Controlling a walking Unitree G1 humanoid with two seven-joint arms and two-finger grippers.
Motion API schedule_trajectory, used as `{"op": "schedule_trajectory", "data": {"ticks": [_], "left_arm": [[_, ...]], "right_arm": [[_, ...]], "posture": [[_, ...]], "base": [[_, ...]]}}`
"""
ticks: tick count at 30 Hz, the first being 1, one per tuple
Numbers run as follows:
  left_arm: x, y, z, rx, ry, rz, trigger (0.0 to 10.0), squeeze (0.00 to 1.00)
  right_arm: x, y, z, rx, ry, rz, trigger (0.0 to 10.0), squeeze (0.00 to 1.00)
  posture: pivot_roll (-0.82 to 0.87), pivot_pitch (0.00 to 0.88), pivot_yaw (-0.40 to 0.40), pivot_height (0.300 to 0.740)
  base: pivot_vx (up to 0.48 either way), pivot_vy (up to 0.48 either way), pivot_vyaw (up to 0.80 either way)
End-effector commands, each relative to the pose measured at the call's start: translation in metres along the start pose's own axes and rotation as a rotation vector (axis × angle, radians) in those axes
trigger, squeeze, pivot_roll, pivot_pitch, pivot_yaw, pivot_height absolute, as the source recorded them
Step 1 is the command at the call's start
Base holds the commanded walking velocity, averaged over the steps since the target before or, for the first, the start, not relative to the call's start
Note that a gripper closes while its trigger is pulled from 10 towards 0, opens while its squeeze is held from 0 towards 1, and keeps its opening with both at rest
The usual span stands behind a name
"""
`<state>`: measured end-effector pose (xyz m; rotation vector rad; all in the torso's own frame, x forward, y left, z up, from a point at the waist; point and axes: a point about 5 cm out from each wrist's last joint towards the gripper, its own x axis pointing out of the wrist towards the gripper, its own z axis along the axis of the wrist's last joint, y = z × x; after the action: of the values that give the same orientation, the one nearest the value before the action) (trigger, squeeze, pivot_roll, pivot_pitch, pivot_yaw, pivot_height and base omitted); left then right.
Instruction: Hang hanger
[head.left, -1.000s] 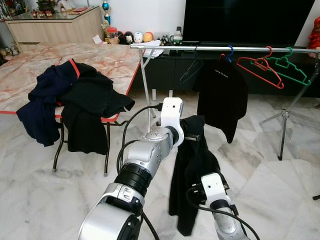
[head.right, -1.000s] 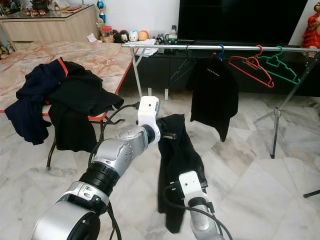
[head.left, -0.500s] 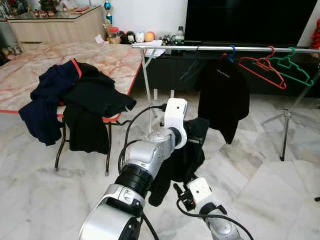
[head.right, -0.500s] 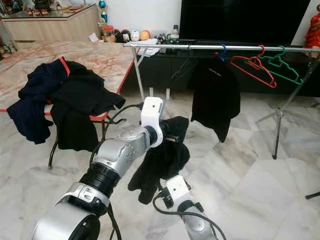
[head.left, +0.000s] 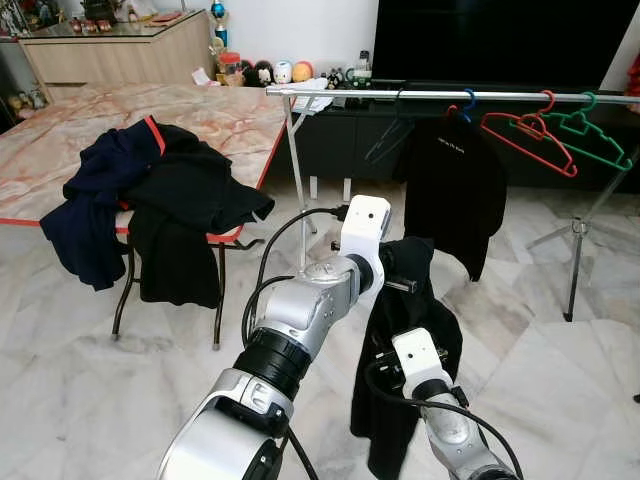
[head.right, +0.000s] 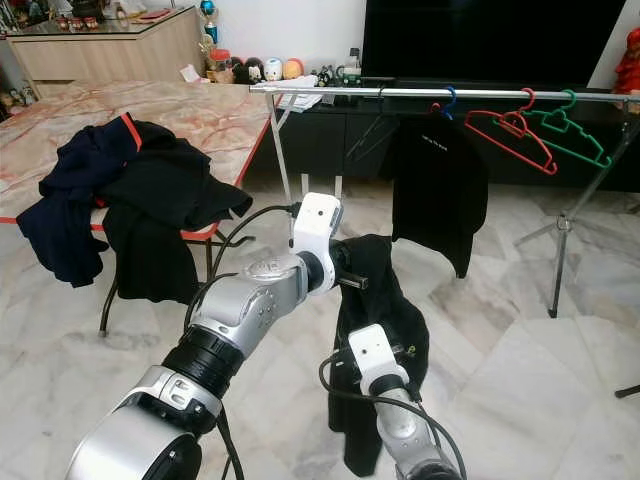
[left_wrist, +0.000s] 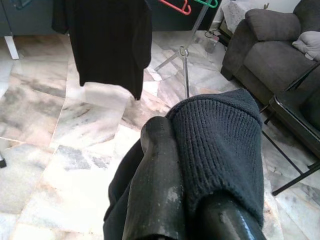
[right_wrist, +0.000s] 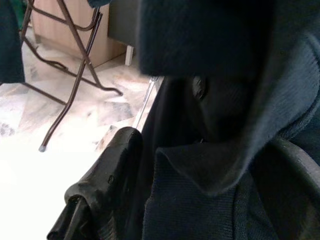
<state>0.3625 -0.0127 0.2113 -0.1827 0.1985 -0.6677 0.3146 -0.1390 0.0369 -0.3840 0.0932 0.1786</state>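
Note:
My left gripper (head.left: 398, 266) is shut on the top of a dark knit garment (head.left: 415, 330) and holds it up in front of me. In the left wrist view the knit (left_wrist: 220, 145) is pinched between the fingers (left_wrist: 155, 190). The garment hangs straight down toward the floor. Lower down, my right gripper (head.left: 400, 352) is pressed into the cloth, open, with a fold of collar (right_wrist: 210, 165) between its fingers (right_wrist: 107, 182). Beyond stands the metal clothes rail (head.left: 420, 94) with a black T-shirt on a blue hanger (head.left: 450, 175), a black hanger (head.left: 385, 140), a red hanger (head.left: 527, 135) and a green hanger (head.left: 590, 135).
A marble-topped folding table (head.left: 215, 120) at the left carries a heap of dark clothes (head.left: 150, 195) hanging over its edge. A low black cabinet with a large TV (head.left: 500, 40) runs behind the rail. The rail's legs (head.left: 572, 250) spread over the marble floor. A grey sofa (left_wrist: 280, 45) stands to the right.
The garment, bunched and swung left half a second ago, now hangs straight. My left gripper has stayed at about the same height and my right gripper has come up against the cloth.

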Motion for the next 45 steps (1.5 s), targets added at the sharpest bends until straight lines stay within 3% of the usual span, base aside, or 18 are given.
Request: {"op": "schedule_trajectory", "data": {"ticks": [1, 12, 24, 36, 45], "left_arm": [[0.003, -0.025, -0.004, -0.055, -0.018, -0.068, 10.0, 0.0], [0.002, -0.022, -0.01, -0.051, -0.011, -0.057, 10.0, 0.0], [0.002, -0.019, -0.009, -0.04, -0.017, -0.047, 10.0, 0.0], [0.001, -0.02, -0.005, -0.036, -0.036, -0.059, 10.0, 0.0], [0.001, -0.021, -0.004, -0.035, -0.041, -0.06, 10.0, 0.0]], "right_arm": [[0.003, -0.002, 0.012, -0.007, -0.073, -0.042, 10.0, 0.0], [-0.004, -0.008, 0.009, -0.038, -0.107, -0.179, 10.0, 0.0], [-0.009, -0.004, 0.002, -0.05, -0.077, -0.194, 10.0, 0.0], [-0.003, -0.035, 0.001, -0.124, -0.019, -0.363, 10.0, 0.0], [-0.009, -0.025, -0.014, -0.098, 0.067, -0.302, 10.0, 0.0]], "posture": [[0.05, 0.035, 0.048, 0.74], [0.04, 0.038, 0.045, 0.74], [0.05, 0.033, 0.045, 0.74], [0.05, 0.032, 0.048, 0.74], [0.06, 0.033, 0.05, 0.74]], "base": [[0.0, 0.0, 0.0], [0.0, 0.0, 0.0], [0.0, 0.0, 0.0], [0.0, 0.0, 0.0], [0.0, 0.0, 0.0]]}}
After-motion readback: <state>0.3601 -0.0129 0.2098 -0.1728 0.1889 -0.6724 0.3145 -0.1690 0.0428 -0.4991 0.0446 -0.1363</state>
